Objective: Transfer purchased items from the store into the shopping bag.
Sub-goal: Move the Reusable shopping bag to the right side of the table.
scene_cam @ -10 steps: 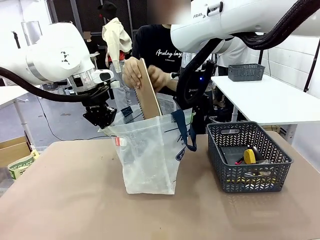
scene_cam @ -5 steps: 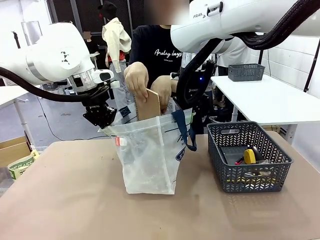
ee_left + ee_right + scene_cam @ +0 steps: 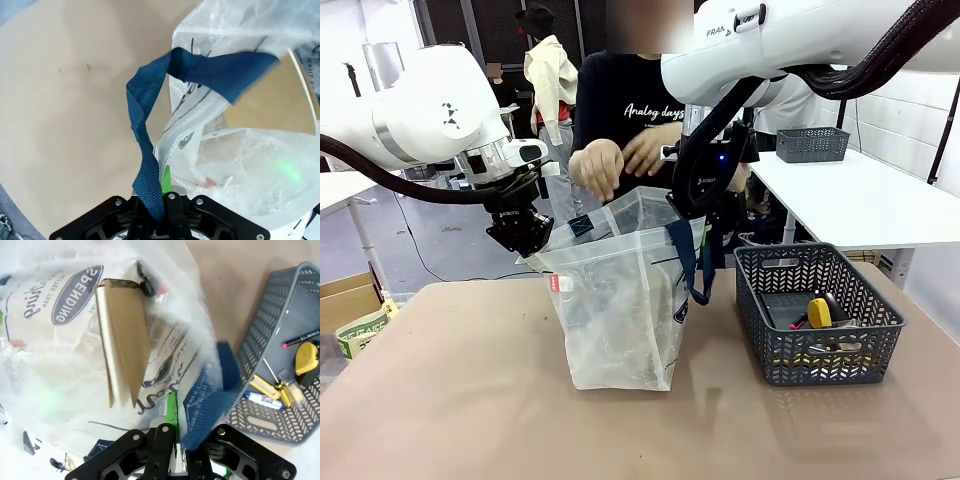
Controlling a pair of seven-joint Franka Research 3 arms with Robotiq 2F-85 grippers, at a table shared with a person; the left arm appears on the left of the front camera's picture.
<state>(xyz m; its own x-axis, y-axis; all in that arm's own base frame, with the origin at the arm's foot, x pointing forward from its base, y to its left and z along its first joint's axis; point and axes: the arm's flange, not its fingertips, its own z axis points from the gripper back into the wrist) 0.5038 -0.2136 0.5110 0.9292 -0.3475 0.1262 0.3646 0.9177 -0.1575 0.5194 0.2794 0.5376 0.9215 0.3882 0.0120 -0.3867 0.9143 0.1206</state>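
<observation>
Left fingers (image 3: 165, 176) and right fingers (image 3: 171, 406) each pinch a navy blue strap (image 3: 146, 152) of the translucent white plastic shopping bag (image 3: 615, 310); a slipping strap could collapse its mouth.

The shopping bag (image 3: 620, 310) stands upright on the surface (image 3: 470, 400). It is translucent white, its mouth is open, and its top edge is lifted at both sides. One navy strap handle (image 3: 147, 155) runs down into the closed left pincer (image 3: 161, 189); the other handle (image 3: 207, 400) is clamped in the right pincer (image 3: 176, 421). A dark oval logo (image 3: 77, 295) reading "SPENDING" marks its wall. Inside it a flat brown cardboard-like piece (image 3: 122, 345) leans at a tilt. Further items lie in the grey basket (image 3: 790, 250) beside the bag: a yellow tape measure (image 3: 818, 312), a red-tipped stick (image 3: 300, 339) and a white pen (image 3: 260, 398).
</observation>
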